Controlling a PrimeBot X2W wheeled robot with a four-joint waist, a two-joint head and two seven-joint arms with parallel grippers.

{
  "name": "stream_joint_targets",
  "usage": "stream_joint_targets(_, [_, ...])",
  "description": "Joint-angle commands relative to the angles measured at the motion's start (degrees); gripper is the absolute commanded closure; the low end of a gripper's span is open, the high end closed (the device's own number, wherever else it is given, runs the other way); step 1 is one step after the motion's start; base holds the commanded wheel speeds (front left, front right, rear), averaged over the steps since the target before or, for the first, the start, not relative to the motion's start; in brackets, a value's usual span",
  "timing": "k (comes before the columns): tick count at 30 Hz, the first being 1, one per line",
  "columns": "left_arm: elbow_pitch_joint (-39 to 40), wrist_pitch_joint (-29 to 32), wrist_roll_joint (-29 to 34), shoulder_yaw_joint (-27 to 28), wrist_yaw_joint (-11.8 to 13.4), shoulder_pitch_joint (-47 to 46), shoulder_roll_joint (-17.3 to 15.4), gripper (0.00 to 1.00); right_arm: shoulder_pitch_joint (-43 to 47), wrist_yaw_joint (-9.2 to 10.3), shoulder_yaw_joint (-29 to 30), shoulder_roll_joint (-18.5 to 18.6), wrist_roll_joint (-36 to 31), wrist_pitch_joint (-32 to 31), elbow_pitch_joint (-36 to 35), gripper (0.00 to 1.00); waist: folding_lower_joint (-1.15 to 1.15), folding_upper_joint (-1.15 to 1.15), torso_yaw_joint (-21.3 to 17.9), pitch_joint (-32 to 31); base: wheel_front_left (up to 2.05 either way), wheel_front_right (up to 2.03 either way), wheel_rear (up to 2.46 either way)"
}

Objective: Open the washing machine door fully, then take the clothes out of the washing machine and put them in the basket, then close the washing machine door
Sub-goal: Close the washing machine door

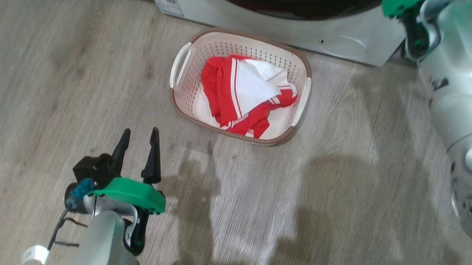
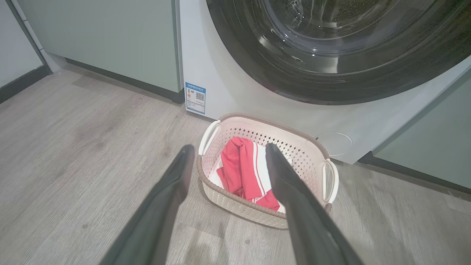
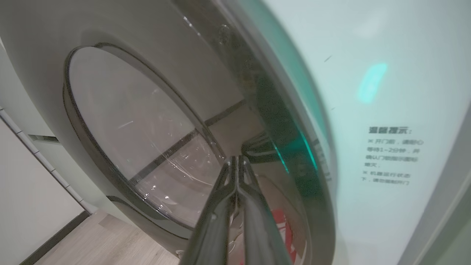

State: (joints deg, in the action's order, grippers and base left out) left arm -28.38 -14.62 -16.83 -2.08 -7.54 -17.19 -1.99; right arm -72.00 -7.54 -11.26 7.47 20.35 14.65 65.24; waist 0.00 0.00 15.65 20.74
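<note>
Grey plank floor (image 1: 62,95), pale green cabinets (image 2: 110,40) behind. Washing machine door (image 3: 140,125) is seen lying against the washing machine (image 2: 228,92) — whether latched cannot be told. Right gripper (image 3: 237,159), fingers pressed together and empty, is pointed at the door's dark rim, tips just beside it; contact cannot be confirmed. Judged step: closing. A firm, square push on the rim is advised, glass avoided. Clothes (image 1: 238,89) are lying in the basket (image 1: 233,44), just before the machine. Left gripper (image 1: 140,132) is held wide and empty, apart from the basket.

One basket (image 1: 225,44), one garment (image 1: 218,86), one washing machine (image 1: 334,35), two tools (image 1: 140,132) (image 3: 235,159)
</note>
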Motion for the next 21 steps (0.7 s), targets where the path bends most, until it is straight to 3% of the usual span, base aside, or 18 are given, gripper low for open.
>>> stream_joint_targets(1, [1.8, -0.4, -0.4, 2.0, 0.1, -1.6, -0.9, 0.00, -2.9, 0.05, 0.3, -0.8, -0.6, 0.3, -1.1, 1.00, 0.00, 0.00, 0.1, 1.1, 0.00, 0.00, 0.00])
stream_joint_targets(14, [1.7, -0.4, -0.6, 1.8, 0.1, -2.1, -0.9, 0.00, -6.0, 0.05, 7.6, -0.3, -4.4, 0.3, 0.4, 1.00, 0.00, 0.00, 0.0, 1.2, 0.00, 0.00, 0.00])
stream_joint_targets(21, [1.4, -0.4, -0.5, 2.2, 0.1, -1.6, -0.9, 0.00, -2.0, 0.05, 7.1, -1.9, -4.8, 0.3, -3.4, 1.00, 0.00, 0.00, -0.2, -0.8, 0.00, 0.00, 0.00])
